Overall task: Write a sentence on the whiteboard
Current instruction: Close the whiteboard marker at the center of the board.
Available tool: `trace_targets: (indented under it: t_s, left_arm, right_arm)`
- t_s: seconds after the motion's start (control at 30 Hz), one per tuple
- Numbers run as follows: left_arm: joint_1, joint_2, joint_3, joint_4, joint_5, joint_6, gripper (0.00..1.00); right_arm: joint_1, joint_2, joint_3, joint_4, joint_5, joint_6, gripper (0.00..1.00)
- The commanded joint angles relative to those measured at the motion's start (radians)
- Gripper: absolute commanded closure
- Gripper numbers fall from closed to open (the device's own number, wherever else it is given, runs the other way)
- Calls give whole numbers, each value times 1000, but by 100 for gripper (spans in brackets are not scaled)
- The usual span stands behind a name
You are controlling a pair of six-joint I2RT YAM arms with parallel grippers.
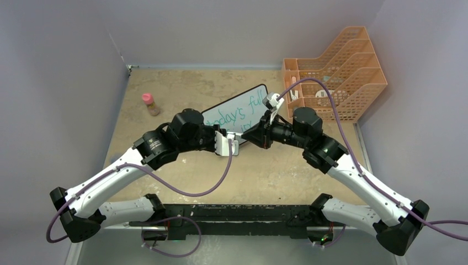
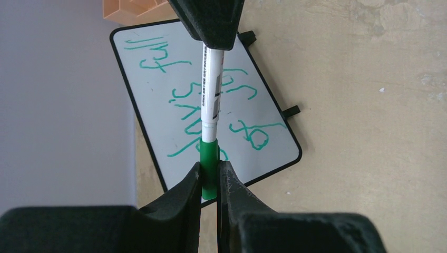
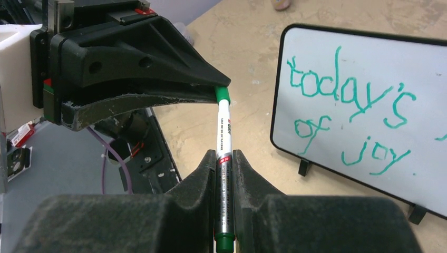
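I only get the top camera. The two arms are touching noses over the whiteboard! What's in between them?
Observer: A marker, white with a green cap. The wrist cameras show it clearly.
Operator: Who's got it?
Observer: Both. The right jaws are shut on the white barrel, and the left jaws are shut on the green cap.
Operator: I can read "today's full". Is there more?
Observer: Yes. The whiteboard has a second line, "of joy", mostly hidden behind the arms in your view.
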Motion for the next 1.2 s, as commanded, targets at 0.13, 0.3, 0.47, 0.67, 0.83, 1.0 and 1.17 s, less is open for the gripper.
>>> trace_targets:
  t_s: [0.13, 0.3, 0.47, 0.67, 0.83, 1.0, 1.17]
  left_arm:
    - [-11, 53, 164, -30, 25, 163, 100]
    - [-32, 82, 214, -68, -18, 230, 100]
    - [-67, 106, 235, -79, -60, 279, 100]
    - [-74, 93, 223, -40, -100, 304, 96]
    - [-75, 75, 213, -29, -143, 303, 70]
    - [-74, 49, 205, -7, -169, 266, 57]
    - [-74, 35, 209, 100, -263, 82, 50]
  right_arm:
    - [0, -10, -83, 264, -11, 0, 100]
    - [0, 4, -151, 457, 47, -4, 100]
    - [0, 48, -221, 659, 44, 15, 100]
    - [0, 81, -314, 877, 57, 6, 100]
    - [0, 107, -351, 982, 81, -9, 100]
    - [0, 139, -357, 1024, 106, -35, 100]
    - [1, 154, -387, 1103, 164, -59, 100]
